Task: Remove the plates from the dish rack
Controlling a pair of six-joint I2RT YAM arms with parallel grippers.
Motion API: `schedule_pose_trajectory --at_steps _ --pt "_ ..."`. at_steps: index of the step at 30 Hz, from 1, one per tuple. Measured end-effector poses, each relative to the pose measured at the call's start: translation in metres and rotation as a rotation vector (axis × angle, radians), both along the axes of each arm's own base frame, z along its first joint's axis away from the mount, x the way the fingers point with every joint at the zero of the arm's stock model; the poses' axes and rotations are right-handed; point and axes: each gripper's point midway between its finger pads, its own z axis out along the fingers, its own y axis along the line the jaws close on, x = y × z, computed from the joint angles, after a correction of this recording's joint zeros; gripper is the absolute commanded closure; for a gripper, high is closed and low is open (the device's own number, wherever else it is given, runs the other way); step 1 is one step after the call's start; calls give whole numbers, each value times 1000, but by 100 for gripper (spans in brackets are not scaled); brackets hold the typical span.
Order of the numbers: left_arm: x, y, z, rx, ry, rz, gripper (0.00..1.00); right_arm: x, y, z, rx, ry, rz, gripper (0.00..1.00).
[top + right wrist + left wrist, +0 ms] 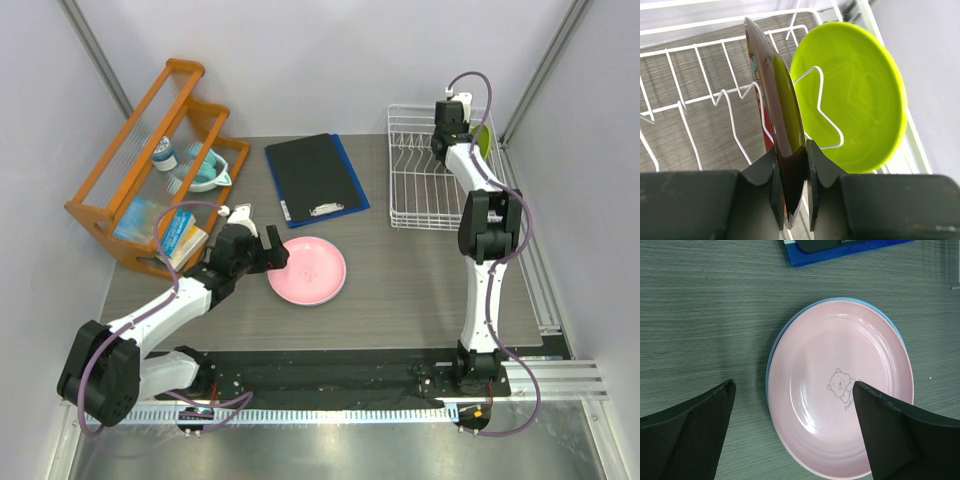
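Note:
The pink plate (307, 270) lies flat on the table, stacked on the light blue plate (774, 347), whose rim shows in the left wrist view. My left gripper (275, 250) is open just left of the stack; in its wrist view (794, 386) the fingers straddle the pink plate's (840, 390) near edge without touching it. My right gripper (792, 185) is shut on the rim of the dark red plate (777, 100), which stands upright on edge in the white dish rack (420, 190). The lime green plate (860, 100) leans right behind it.
A black clipboard on a blue folder (315, 177) lies behind the stacked plates. The orange wooden shelf (150, 170) with a teal bowl (207, 172) stands at the far left. The rack's wire prongs (690, 47) rise around the red plate.

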Motion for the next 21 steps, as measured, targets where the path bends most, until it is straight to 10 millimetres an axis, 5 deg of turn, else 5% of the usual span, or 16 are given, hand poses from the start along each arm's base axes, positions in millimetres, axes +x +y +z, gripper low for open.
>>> schedule_pose_trajectory --at_steps 11,17,21 --pt "3 -1 5 -8 -10 1 1 -22 -16 72 -69 -89 -64 99" --pt "3 -2 7 -13 -13 3 1 -57 -20 109 -70 -112 -84 99" --pt "6 -8 17 -39 -23 -9 1 -88 3 142 17 -158 -32 99"
